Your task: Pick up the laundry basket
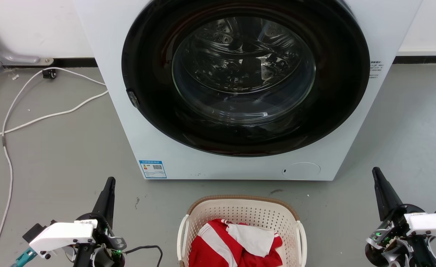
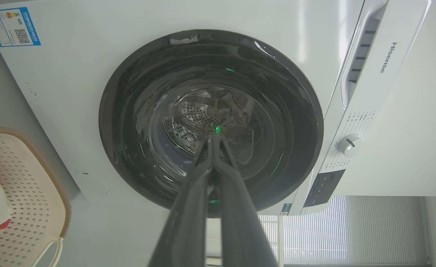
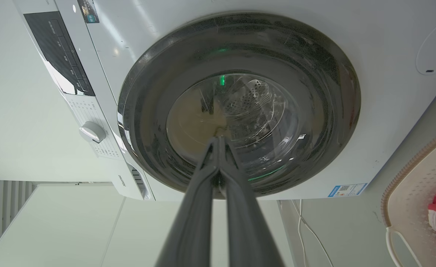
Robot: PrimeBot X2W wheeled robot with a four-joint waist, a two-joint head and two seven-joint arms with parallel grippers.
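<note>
Found the laundry basket [image 1: 240,214] upright on the grey floor [image 1: 62,148], at the bottom middle of the head view, just in front of the washing machine [image 1: 166,129] with a strip of bare floor between the two. Noted its cream perforated walls, brown woven-look rim and a white handle on each side. Saw a red-and-white garment [image 1: 218,246] heaped inside, below the rim.

Spotted the left tool [image 1: 110,182] to the left of the basket and well apart from it, its two dark fingers pressed together on nothing. Spotted the right tool [image 1: 376,173] to the right, also well apart, fingers likewise together and empty. Read both as pointing toward the machine's front.

Took in the machine's white body and its large round dark-glass door [image 1: 245,74], shut, with the perforated steel drum visible behind the glass. Made out a blue label [image 1: 152,169] at the lower left of the front panel and a round cover [image 1: 301,170] at the lower right. Picked out, in the left wrist view, a control knob [image 2: 349,144] and the lettering "Hisense" on the top panel.

Traced a white cable [image 1: 36,118] looping over the floor at the machine's left, up toward a black skirting [image 1: 73,62] under a white wall [image 1: 25,26]. Glimpsed slatted blinds [image 2: 351,230] beyond the machine.
</note>
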